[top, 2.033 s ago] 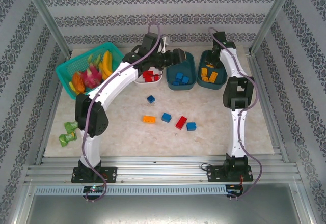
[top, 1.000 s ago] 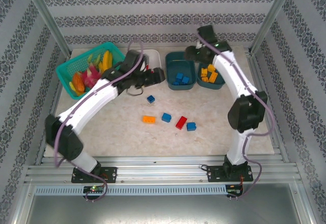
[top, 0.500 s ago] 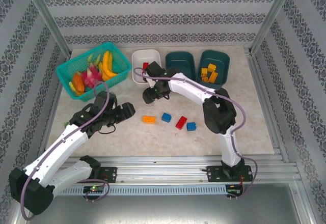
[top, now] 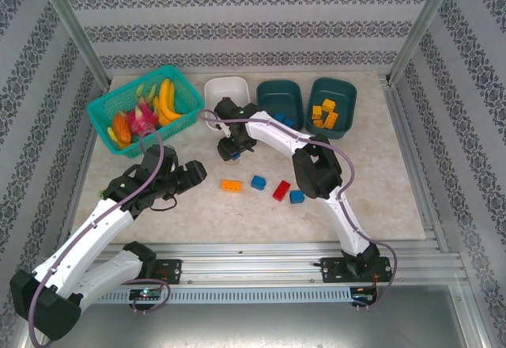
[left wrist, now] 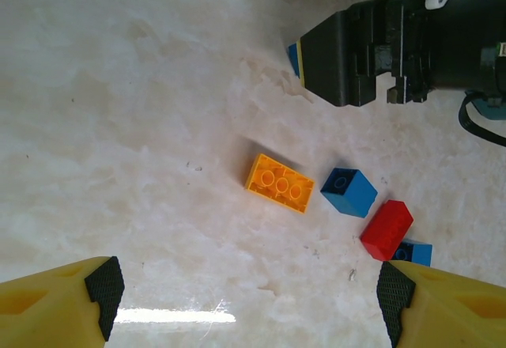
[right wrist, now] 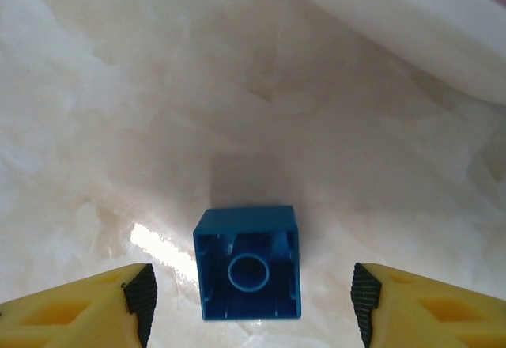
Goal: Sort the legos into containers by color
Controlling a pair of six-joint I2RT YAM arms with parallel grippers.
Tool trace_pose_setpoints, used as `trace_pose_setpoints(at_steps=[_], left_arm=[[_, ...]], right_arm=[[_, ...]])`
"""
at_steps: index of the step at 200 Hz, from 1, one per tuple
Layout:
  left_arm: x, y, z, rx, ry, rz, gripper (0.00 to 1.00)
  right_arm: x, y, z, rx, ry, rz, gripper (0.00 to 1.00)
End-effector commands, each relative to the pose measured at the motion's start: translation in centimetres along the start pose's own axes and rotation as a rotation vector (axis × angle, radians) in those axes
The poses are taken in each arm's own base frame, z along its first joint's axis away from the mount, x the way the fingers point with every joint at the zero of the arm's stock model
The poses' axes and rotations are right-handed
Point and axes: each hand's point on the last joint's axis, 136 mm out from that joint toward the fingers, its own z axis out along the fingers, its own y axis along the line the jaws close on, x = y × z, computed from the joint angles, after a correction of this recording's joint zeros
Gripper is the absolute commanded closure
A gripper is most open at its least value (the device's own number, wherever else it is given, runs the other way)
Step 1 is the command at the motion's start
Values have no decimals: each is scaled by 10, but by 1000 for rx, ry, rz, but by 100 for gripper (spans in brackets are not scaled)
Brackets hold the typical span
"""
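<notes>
- Top view: bright, even light from overhead. The pale table [top: 395, 190] shows no hard glare, and the shadows on it are faint and soft-edged.
- Top view: sharp across the middle. The metal frame posts [top: 71, 24] lean outward toward the upper corners, a wide-lens bend.
- Left wrist view: well lit and mostly crisp. A white streak of glare lies on the table near the bottom edge. The orange brick [left wrist: 279, 183] throws a small, soft shadow.
- Right wrist view: bright. The blue brick [right wrist: 249, 262] is in focus, with a glare patch at its left and a grey shadow above. The white tub [right wrist: 411, 32] at top right is blurred and washed out.
</notes>
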Motion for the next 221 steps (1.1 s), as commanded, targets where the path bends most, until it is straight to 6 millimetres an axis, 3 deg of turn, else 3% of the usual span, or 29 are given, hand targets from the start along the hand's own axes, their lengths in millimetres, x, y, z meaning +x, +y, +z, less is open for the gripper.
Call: trace_pose_setpoints(at_steps=[1,42,84,108,134,152,177,221], left_arm=[[-5,2,-8,-15,-20,-22,14],[-5,1,-8,-10,-20,-26,15],[-5,-1,-7,0,-15,-19,16],[-5,-8,-5,24,-3,-3,16],[-16,-38,-6,106,5,35,16],[-29,-66,-5,163,13,73,16],[-49,-105,6,237,23,102,16],[-80,-163,45,314,49,141,16]], right_arm=[[7,2,7,24,40,-26,33],[8,1,16,32,55,-12,46],[2,1,11,40,27,-8,64],[-6,0,-6,46,-12,0,70],[-18,-8,-47,58,-93,34,72],[-23,-27,-77,70,-152,99,72],[-24,-75,-104,99,-201,246,72],[-28,-169,-112,199,-226,490,70]])
